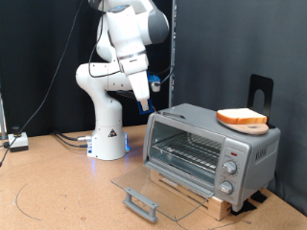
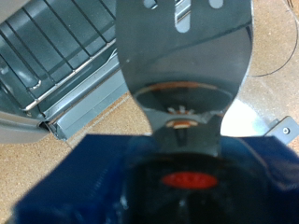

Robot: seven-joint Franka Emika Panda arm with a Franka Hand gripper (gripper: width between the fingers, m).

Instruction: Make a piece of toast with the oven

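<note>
The oven (image 1: 216,151) stands at the exterior view's right with its glass door (image 1: 163,189) folded down flat and the wire rack (image 1: 187,153) bare inside. The piece of toast (image 1: 242,118) lies on top of the oven, at its right end. My gripper (image 1: 144,96) hangs in the air to the left of the oven and above its open door. It holds a flat silver slotted spatula (image 2: 187,65) by a black handle (image 2: 187,187). The spatula blade points toward the exterior view's right. My blue fingers are on either side of the black handle.
The oven rests on a wooden base (image 1: 206,198) on the brown table. The door handle (image 1: 141,202) juts toward the exterior view's bottom. A black stand (image 1: 261,91) rises behind the oven. Cables and a small box (image 1: 15,142) lie at the left.
</note>
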